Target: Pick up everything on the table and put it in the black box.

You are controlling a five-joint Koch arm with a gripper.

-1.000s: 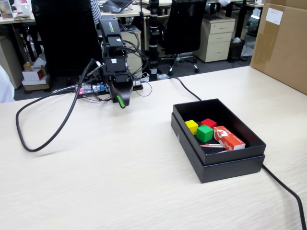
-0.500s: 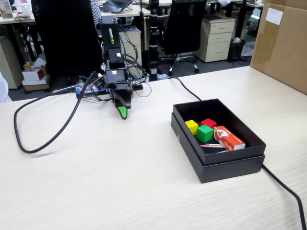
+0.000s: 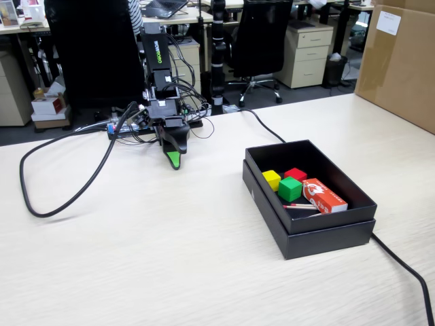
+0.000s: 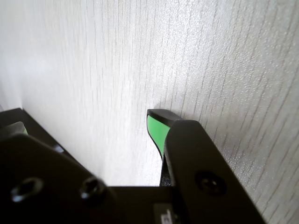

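- The three small solid-colour cubes all sit inside the shallow matte black cardboard box [image 3: 309, 227] at the right of the fixed view: the yellow cube [image 3: 271, 179] on the left, the red cube [image 3: 296, 174] at the far side, and the green cube [image 3: 290, 188] nearest the front, close together.
- Just right of them in the same box lies an orange-red matchbox [image 3: 324, 195], with a loose matchstick or two beside it.
- The light beige wood-grain tabletop [image 3: 149, 251] carries no cube that I can see; only a black cable [image 3: 64, 197] loops across its left part and another runs past the box.
- By my reckoning the collecting is finished and the arm is parked, so the next move calls for nothing more than staying at rest; no grasp remains to be made.
- The black gripper with the green-lined tip [image 3: 175, 160] hangs low over the table at the far left, well apart from the box, empty. Only one tip shows, so I cannot tell whether the jaws are together or apart.
- The fixed view alone shows the whole box and its contents.
- The wrist view shows only bare wood grain, a corner of the box at the left edge and the green-faced jaw tip close to the surface, casting a small shadow; no cube appears there.
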